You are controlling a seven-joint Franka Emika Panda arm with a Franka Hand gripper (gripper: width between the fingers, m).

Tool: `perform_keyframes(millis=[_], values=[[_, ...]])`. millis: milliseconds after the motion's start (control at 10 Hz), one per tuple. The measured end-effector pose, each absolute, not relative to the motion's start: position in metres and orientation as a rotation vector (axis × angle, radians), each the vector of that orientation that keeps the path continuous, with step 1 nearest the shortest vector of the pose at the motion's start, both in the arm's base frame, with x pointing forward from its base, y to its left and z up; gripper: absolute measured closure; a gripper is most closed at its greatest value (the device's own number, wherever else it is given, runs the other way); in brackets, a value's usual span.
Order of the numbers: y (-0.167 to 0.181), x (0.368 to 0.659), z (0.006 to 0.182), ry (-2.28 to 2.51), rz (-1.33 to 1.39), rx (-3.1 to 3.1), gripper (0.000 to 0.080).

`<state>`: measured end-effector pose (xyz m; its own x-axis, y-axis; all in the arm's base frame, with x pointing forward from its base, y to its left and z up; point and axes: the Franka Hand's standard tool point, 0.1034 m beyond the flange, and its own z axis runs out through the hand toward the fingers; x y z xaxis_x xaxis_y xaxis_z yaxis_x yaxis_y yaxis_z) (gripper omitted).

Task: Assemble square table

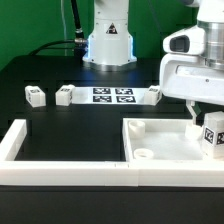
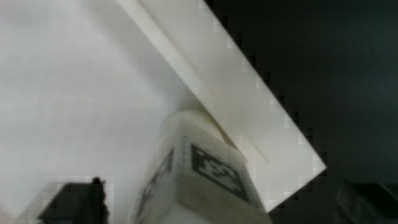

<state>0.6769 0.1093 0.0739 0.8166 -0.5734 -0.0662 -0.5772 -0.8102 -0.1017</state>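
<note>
Matte black table [image 1: 60,115] bears a glossy white rimmed square slab [image 1: 165,145].

The white two-finger gripper [image 1: 201,118] hangs with jaws spread over the white plastic square slab with raised rim [image 1: 165,142]. Directly below it stands a small white tagged leg block [image 1: 213,136], upright on the slab and between the open fingers, which can descend on either side of it. Beside the block, toward the exterior view's left, the slab's flat surface lies bare up to a round corner hole [image 1: 146,155]. Nearer the camera than the gripper, the long white border wall [image 1: 90,171] runs as a low barrier. Beyond the slab, dark table [image 1: 70,125] lies open, with three more small leg blocks [image 1: 35,95] and the flat marker board [image 1: 112,96] well apart from the gripper.
</note>
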Motion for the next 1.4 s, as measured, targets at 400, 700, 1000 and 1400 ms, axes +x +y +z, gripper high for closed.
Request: perform_keyframes(millis=[400, 700, 1000, 1400], values=[[0.1073, 0.6814, 0.0734, -0.122, -0.065, -3.057, 0.0151], [0.1093, 0.6804, 0.0712, -0.11, -0.073, -3.055, 0.0344], [0.106, 0.6805, 0.0704, 0.239, -0.058, -3.047, 0.0506], [0.105, 0.681, 0.0691, 1.108, -0.098, -2.855, 0.0506]])
